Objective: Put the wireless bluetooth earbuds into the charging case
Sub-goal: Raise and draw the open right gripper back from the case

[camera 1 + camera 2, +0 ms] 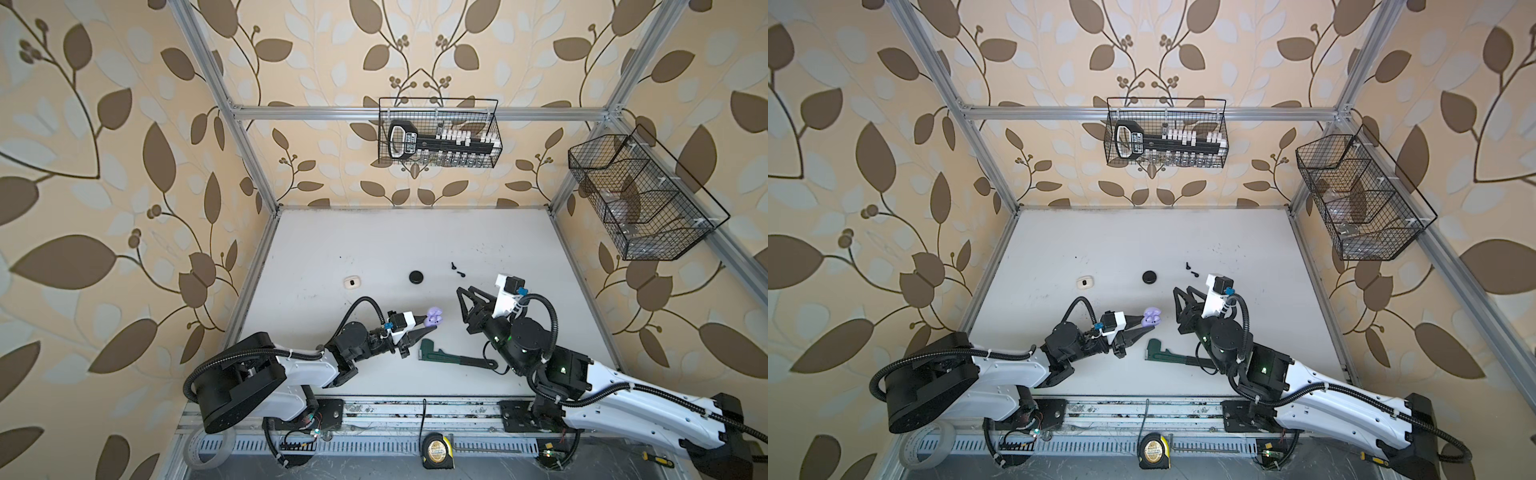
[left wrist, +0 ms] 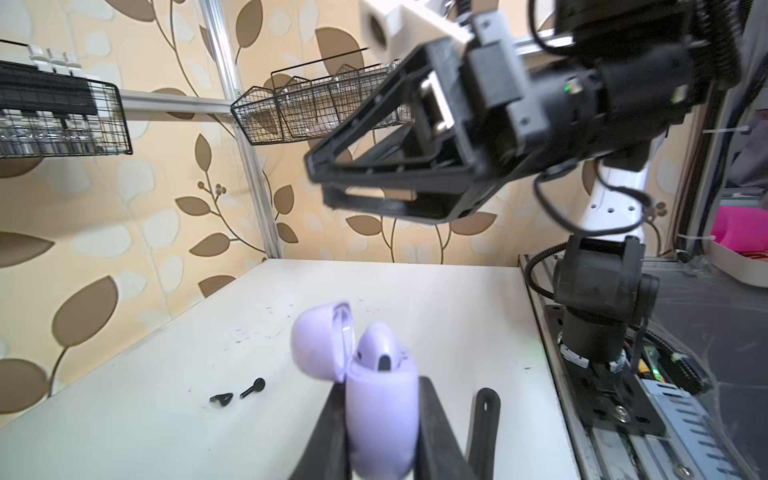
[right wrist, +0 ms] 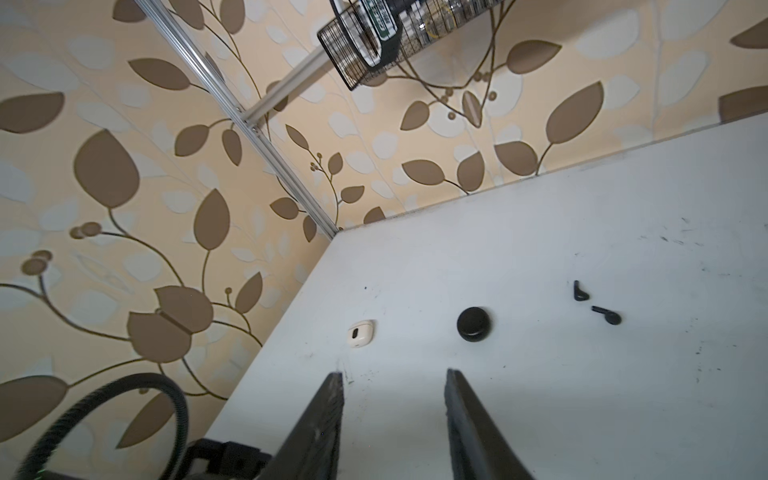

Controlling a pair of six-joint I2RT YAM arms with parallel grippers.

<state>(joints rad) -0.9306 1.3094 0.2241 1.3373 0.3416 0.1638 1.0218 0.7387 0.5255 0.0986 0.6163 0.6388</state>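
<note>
Left fingers (image 2: 434, 424) clamp the open purple case (image 2: 382, 411); seat its earbud (image 2: 380, 347) squarely with the empty, half-open right fingers (image 3: 328, 415).

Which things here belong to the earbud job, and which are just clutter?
Job: lavender case, lid open, in left pincer; lavender earbud in it; black earbuds; black case; white case.
Clutter: wrench; tape measure; wire baskets.
</note>
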